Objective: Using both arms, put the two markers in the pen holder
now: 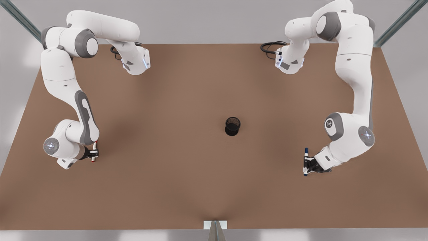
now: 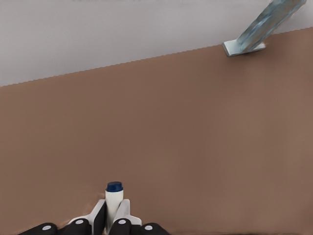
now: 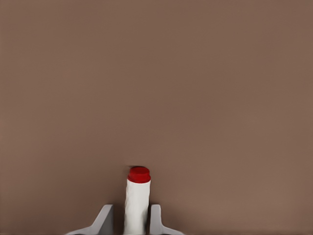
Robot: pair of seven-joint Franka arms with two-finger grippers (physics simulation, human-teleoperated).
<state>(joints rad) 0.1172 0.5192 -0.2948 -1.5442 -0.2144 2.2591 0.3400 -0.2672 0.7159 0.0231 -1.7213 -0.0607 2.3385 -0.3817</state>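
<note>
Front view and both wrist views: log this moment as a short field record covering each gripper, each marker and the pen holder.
left gripper: front view's right, fingers around the blue-capped marker
right gripper: front view's left, fingers around the red-capped marker
pen holder: upright on the brown table, between the arms, apart from both grippers
markers in holder: none
</note>
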